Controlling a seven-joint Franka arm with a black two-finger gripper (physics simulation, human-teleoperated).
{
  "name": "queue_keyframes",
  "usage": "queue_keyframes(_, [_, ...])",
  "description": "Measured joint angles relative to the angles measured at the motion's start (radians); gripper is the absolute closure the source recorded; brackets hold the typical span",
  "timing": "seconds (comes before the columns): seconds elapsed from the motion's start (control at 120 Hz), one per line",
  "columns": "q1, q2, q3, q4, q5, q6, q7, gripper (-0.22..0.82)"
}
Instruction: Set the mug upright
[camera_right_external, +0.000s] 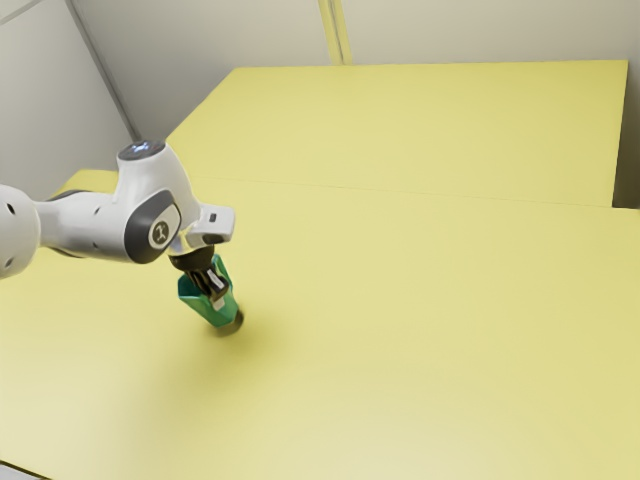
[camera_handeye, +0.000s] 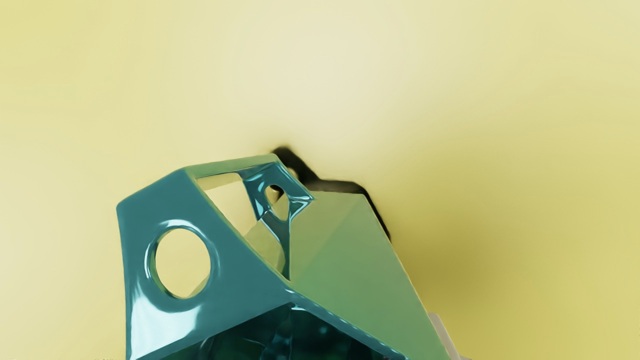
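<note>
The green mug (camera_right_external: 203, 303) is seen slanted from 11 to 5 o'clock, exterior view, at the pincer (camera_right_external: 218, 297), whose opening and hold cannot be told.

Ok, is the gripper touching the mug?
Cannot tell: in the exterior view the gripper overlaps the mug, but neither that view nor the wrist view plainly shows contact or a gap.

Tabletop (camera_right_external: 450, 350): mug (camera_right_external: 208, 313) at the exterior view's left part, well apart from the far edge. Whether it touches the tabletop, cannot tell. Gripper (camera_right_external: 218, 298) at the mug, overlapping it in the exterior view. Arm (camera_right_external: 90, 226) comes in from the exterior view's left. Second tabletop (camera_right_external: 430, 130) behind the first; wall (camera_right_external: 470, 30) behind that.
</note>
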Motion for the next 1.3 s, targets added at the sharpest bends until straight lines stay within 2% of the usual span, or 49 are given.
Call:
queue_keyframes(0.283, [0.004, 0.03, 0.001, 0.0, 0.0, 0.002, -0.068, 0.77])
queue_keyframes(0.492, [0.001, 0.025, 0.0, 0.0, -0.005, 0.005, -0.094, 0.33])
queue_keyframes(0.583, [0.003, 0.019, -0.011, -0.001, -0.006, 0.006, -0.104, 0.22])
queue_keyframes(0.7, [0.001, -0.004, -0.016, 0.0, -0.007, 0.004, -0.113, 0.13])
queue_keyframes(0.858, [0.002, -0.056, -0.02, 0.017, -0.007, -0.02, -0.124, 0.06])
queue_keyframes(1.067, [0.003, -0.089, -0.024, 0.128, -0.022, -0.123, -0.139, 0.02])
queue_keyframes(1.3, [-0.009, -0.056, -0.023, 0.381, -0.027, -0.312, -0.2, 0.01])
